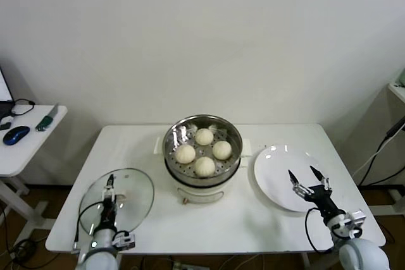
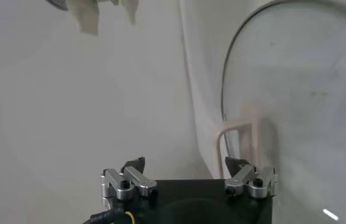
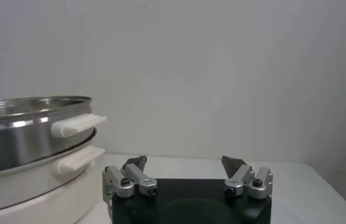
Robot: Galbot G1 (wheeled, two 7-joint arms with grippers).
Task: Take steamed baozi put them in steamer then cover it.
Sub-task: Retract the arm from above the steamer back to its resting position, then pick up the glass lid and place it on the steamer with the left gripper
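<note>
- White rectangular table (image 1: 278,222), set against a plain pale wall.
- Centre, toward the back edge: white electric pot base (image 1: 201,193) stands directly on the tabletop. Steamer (image 1: 235,136) sits on top of it, so it does not touch the table itself.
- Robot's left, near the front edge: cover (image 1: 136,188) lies flat on the tabletop, glass with metal rim; well apart from the pot base.
- Robot's right: flat white round plate (image 1: 275,165) lies on the tabletop, just beside the pot base; touching or apart cannot be told.
- Right wrist view: tabletop (image 3: 319,182) runs pale and flat beside the pot base.
</note>
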